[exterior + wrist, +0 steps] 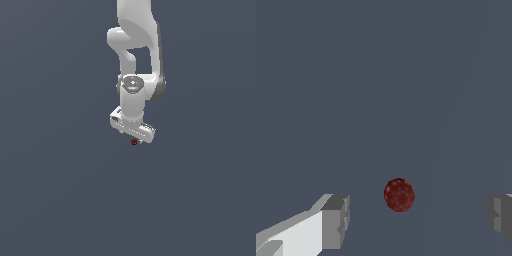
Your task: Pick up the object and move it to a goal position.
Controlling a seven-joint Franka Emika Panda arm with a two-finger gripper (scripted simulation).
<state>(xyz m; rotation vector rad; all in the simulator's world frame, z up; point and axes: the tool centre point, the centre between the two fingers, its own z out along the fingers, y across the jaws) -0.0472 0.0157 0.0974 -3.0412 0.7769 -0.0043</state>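
Ball (399, 195), tiny, dark red, bumpy

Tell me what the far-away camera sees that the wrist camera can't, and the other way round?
Only the exterior view shows the white robot arm reaching down from above, with the gripper at its end.

Only the wrist view shows the two grey fingertips standing wide apart, with clear gaps on both sides of the ball, and the ball's bumpy, speckled skin.

Both show the little dark red ball sitting right at the gripper, and the same plain grey-blue background.
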